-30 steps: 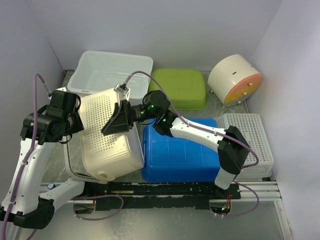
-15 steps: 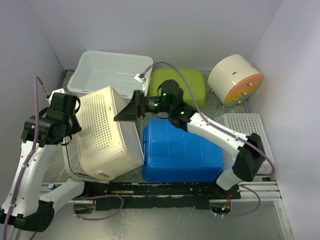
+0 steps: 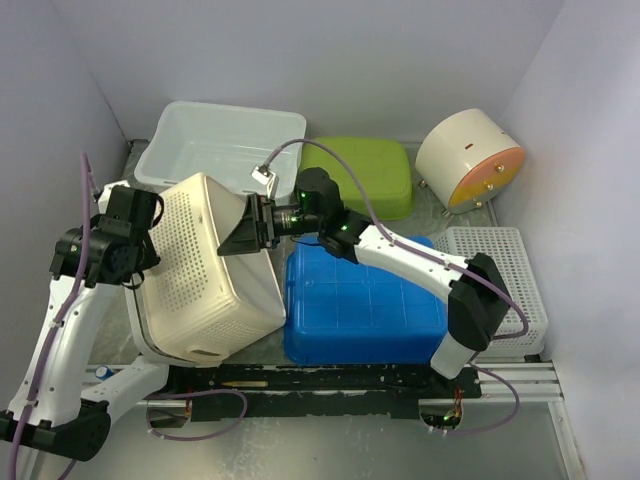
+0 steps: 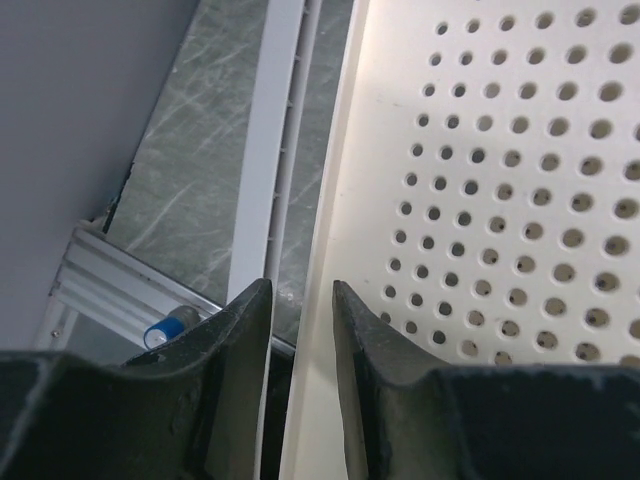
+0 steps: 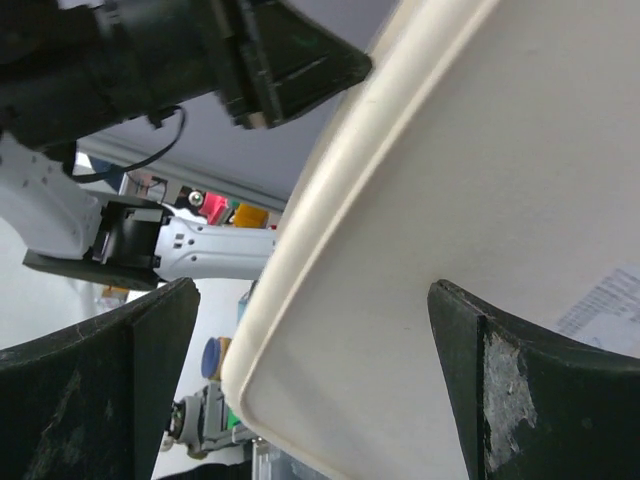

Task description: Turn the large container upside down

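Note:
The large container (image 3: 210,270) is a cream perforated bin, tipped up on its side at the left of the table, leaning toward the blue box. My left gripper (image 3: 148,238) is at its left edge. In the left wrist view the fingers straddle the container's rim (image 4: 330,200), and the left gripper (image 4: 300,290) is shut on it. My right gripper (image 3: 240,238) stands wide open against the container's upper right face. In the right wrist view the container's smooth base corner (image 5: 480,200) fills the space between the spread fingers of the right gripper (image 5: 312,290).
A blue box (image 3: 365,310) lies right against the container. Behind are a clear tub (image 3: 220,135), a green box (image 3: 365,175) and a round cream drum (image 3: 468,155). A white basket (image 3: 500,285) stands at the right. A white frame edge (image 4: 265,180) runs beside the rim.
The container has tipped further over, its upper edge swinging to the left. The right gripper pulled away, then came back against it. The left gripper closed on the rim.

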Available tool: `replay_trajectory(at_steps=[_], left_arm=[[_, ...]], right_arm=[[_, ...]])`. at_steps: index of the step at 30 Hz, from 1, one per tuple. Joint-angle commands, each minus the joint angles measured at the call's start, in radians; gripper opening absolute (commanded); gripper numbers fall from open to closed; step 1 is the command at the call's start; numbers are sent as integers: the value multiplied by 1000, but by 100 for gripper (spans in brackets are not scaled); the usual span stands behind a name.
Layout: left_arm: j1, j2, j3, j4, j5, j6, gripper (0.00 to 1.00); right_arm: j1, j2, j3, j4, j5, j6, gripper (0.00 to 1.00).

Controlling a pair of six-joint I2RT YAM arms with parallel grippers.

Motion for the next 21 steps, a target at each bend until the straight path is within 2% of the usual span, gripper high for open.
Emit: replay_trajectory(at_steps=[1,9,15,21], left_arm=[[5,44,-51,-10,4,-9,42],[41,121,-81,78,2,4,40],[101,160,-11,122,-5,70,41],[112,179,44,120,-14,79,41]], right_arm=[[39,9,88,22,-57,-31,100],[93,76,192,-4,-81,-54,100],[118,139,255,1,-102,-46,100],[133,209,285,49,-129,1,100]])
